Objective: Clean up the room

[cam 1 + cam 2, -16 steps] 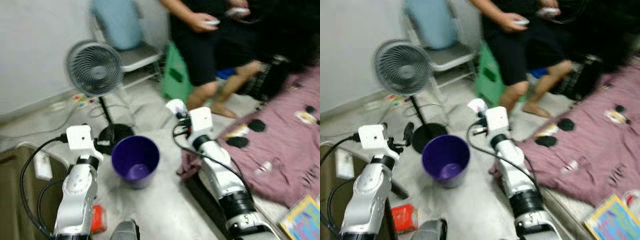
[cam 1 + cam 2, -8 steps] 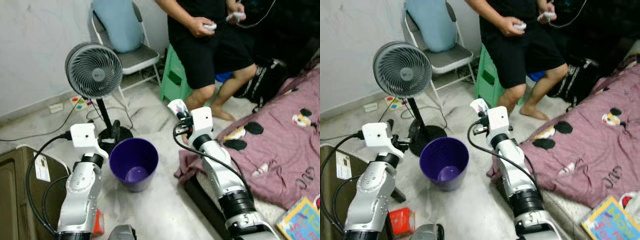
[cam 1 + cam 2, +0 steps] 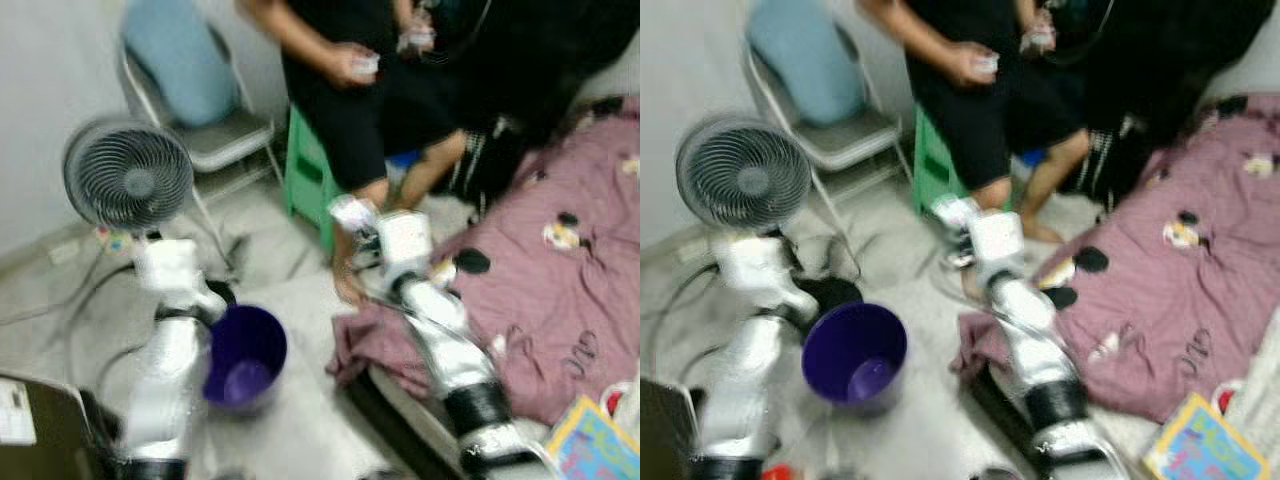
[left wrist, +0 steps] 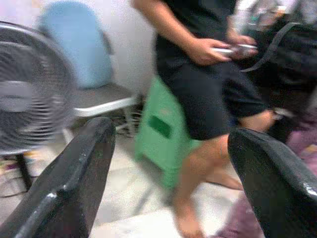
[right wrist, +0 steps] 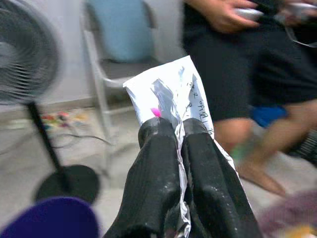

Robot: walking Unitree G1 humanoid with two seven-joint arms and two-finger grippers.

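Right hand pinches a crumpled scrap of white paper, fingers pressed together on it, raised in front of a seated person's legs near the green stool. The purple bin, the likely place for the scrap, stands open-mouthed on the floor at about 8 o'clock from that hand and lower, so the coming move looks like a swing across toward the robot's left and down. The left hand, fingers spread and holding nothing, sits just beside the bin's rim and is the nearer of the two, though the paper is in the right. A standing fan is at 11 o'clock from the bin, with a folding chair and blue cushion behind it; a pink bedspread lies at 3 o'clock from the right arm. The head views are blurred and show the paper only as a pale smudge; the right wrist view shows its creases and printed marks, with the bin's rim at the frame's lower corner.
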